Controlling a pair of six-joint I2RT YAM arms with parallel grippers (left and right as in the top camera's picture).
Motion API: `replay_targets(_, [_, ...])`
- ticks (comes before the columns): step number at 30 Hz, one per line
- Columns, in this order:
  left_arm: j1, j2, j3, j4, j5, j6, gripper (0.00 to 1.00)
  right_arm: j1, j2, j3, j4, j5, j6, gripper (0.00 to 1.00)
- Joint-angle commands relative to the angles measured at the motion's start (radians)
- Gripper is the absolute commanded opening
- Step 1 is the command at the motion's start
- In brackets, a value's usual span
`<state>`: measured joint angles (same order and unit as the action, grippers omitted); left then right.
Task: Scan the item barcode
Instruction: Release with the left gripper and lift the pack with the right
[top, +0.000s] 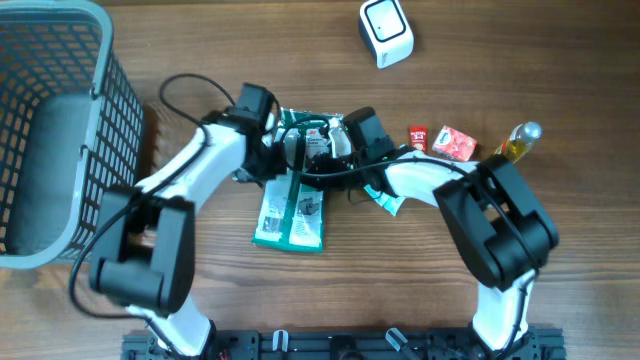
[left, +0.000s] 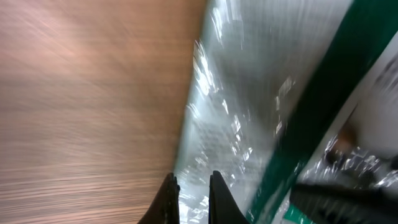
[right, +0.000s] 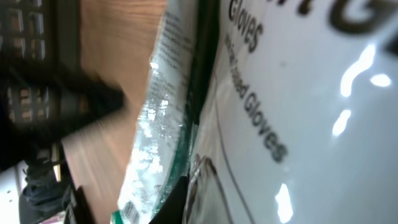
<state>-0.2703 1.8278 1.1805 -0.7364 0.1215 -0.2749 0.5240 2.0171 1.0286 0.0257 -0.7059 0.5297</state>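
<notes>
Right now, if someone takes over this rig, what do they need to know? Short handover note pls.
Left gripper: shut on the clear edge of the gloves pack.
Right gripper: shut, apparently on the same pack's upper end.
Pack: mid-table between the two arms, its lower end seemingly resting on the wood.
Scanner: at the far edge, apart from the pack.
Done: pack gripped.
Left: lift it and show its barcode to the scanner. No barcode can be made out in any view.

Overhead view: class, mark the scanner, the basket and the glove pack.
scanner (top: 386, 30), overhead view, its white top face.
basket (top: 118, 105), overhead view, its right mesh wall.
glove pack (top: 292, 215), overhead view, its lower half, clear of the arms.
</notes>
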Motion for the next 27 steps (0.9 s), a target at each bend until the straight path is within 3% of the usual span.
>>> replay_targets(1, [0.074,-0.148,0.07,0.024,-0.014,-0.044,0.04,-0.037,-0.13,-0.007,-0.083,-0.055,-0.059,0.04])
replay_targets(7, [0.197,-0.19,0.069,0.048,-0.014,-0.047,0.1,-0.135,-0.284,-0.007,-0.268,-0.325,-0.251,0.04])
replay_targets(10, [0.248,-0.189,0.068,0.052,-0.014,-0.022,0.1,-0.204,-0.357,-0.007,-0.393,-0.581,-0.409,0.05])
replay_targets(15, [0.262,-0.188,0.068,0.053,-0.022,0.011,0.25,-0.224,-0.37,-0.007,-0.576,-0.613,-0.531,0.04])
replay_targets(16, [0.262,-0.188,0.068,0.053,-0.022,0.011,0.32,-0.224,-0.37,-0.007,-0.616,-0.612,-0.566,0.04])
replay_targets(17, [0.262,-0.188,0.068,0.053,-0.022,0.01,0.46,-0.224,-0.37,-0.007,-0.641,-0.608,-0.587,0.04])
replay_targets(18, [0.262,-0.188,0.068,0.052,-0.022,0.01,0.66,-0.224,-0.37,-0.007,-0.657,-0.576,-0.588,0.04])
replay_targets(19, [0.262,-0.188,0.068,0.051,-0.022,0.01,0.97,-0.224,-0.371,-0.007,-0.662,-0.554,-0.583,0.04])
replay_targets(22, [0.262,-0.188,0.068,0.052,-0.022,0.01,1.0,-0.224,-0.372,0.001,-0.674,-0.493,-0.575,0.04])
replay_targets(24, [0.262,-0.188,0.068,0.052,-0.022,0.01,1.0,-0.224,-0.372,0.037,-0.696,-0.354,-0.482,0.04])
replay_targets(27, [0.262,-0.188,0.068,0.052,-0.022,0.01,1.0,-0.224,-0.372,0.196,-0.87,-0.249,-0.533,0.04])
